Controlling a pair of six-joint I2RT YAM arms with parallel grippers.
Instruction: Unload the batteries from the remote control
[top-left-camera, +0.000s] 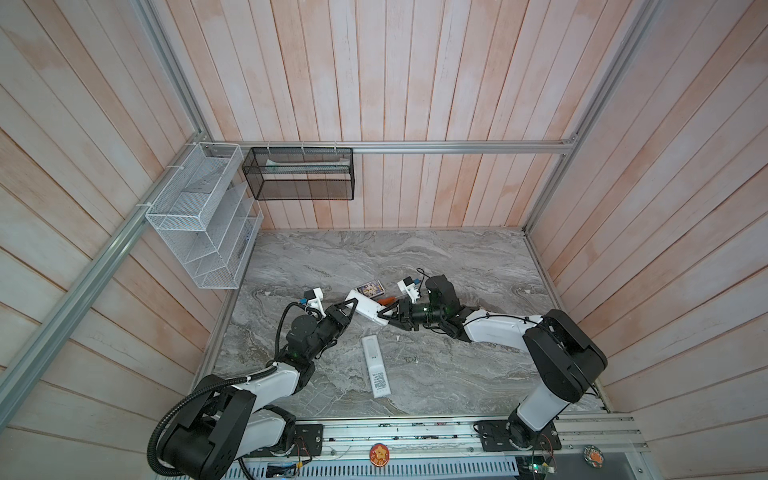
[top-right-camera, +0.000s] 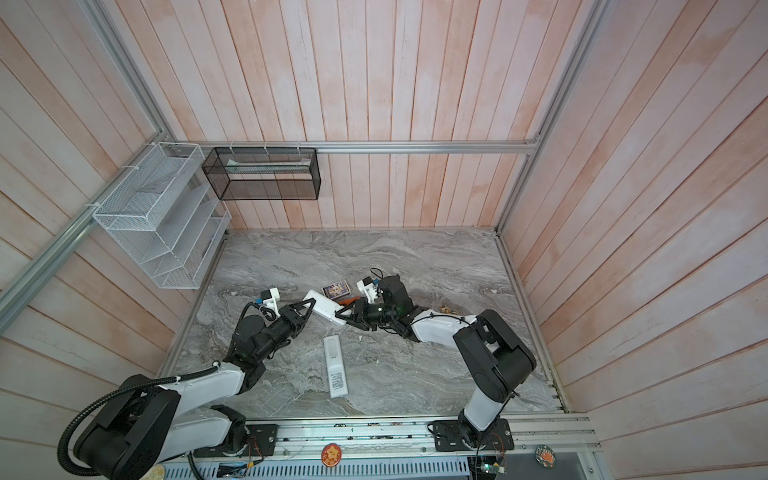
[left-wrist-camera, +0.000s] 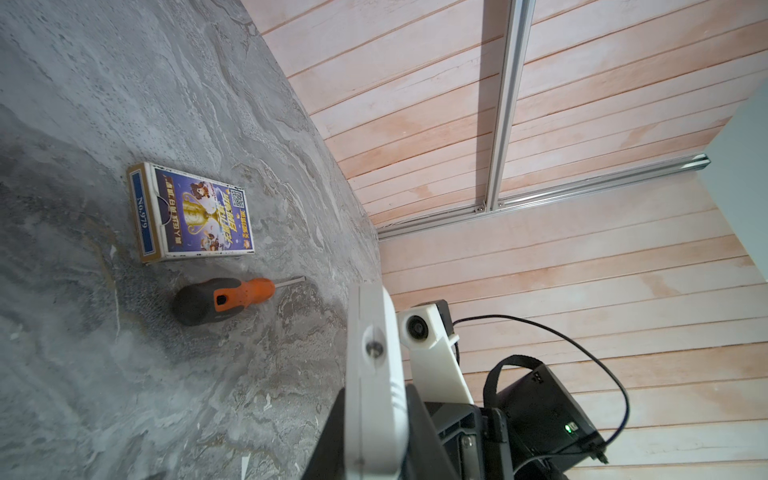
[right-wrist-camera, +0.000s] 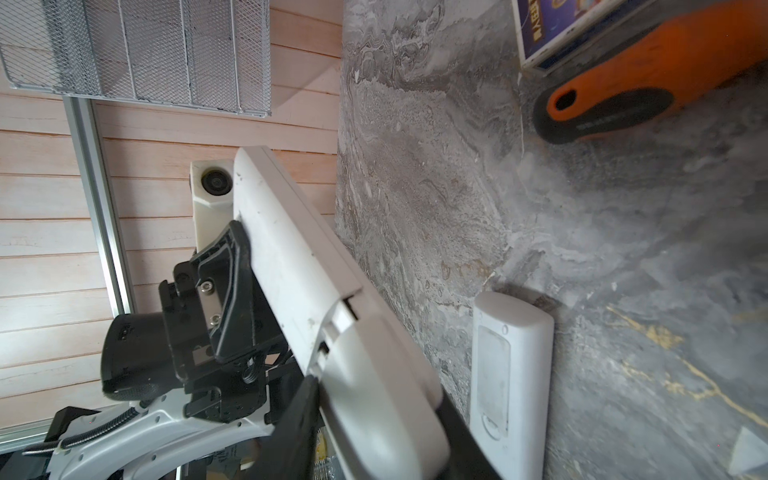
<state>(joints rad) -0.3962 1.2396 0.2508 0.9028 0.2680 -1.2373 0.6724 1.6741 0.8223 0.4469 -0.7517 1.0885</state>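
Observation:
A white remote control (top-left-camera: 365, 306) (top-right-camera: 323, 308) hangs slanted above the marble table (top-left-camera: 457, 257), between both arms. My left gripper (top-left-camera: 350, 311) (left-wrist-camera: 374, 432) is shut on its far-left end. My right gripper (top-left-camera: 384, 318) (right-wrist-camera: 378, 424) is part open around its other, rounded end, a black finger (right-wrist-camera: 301, 419) on each side. In the right wrist view a seam (right-wrist-camera: 347, 309) shows where that end piece meets the remote control (right-wrist-camera: 286, 249). A second white remote (top-left-camera: 376, 365) (right-wrist-camera: 509, 374) lies flat on the table, nearer the front. The batteries are hidden.
A card box (top-left-camera: 368, 287) (left-wrist-camera: 195, 212) and an orange-handled screwdriver (left-wrist-camera: 224, 299) (right-wrist-camera: 623, 91) lie just behind the held remote. A white wire rack (top-left-camera: 199, 216) and a black mesh basket (top-left-camera: 299, 172) hang on the back-left walls.

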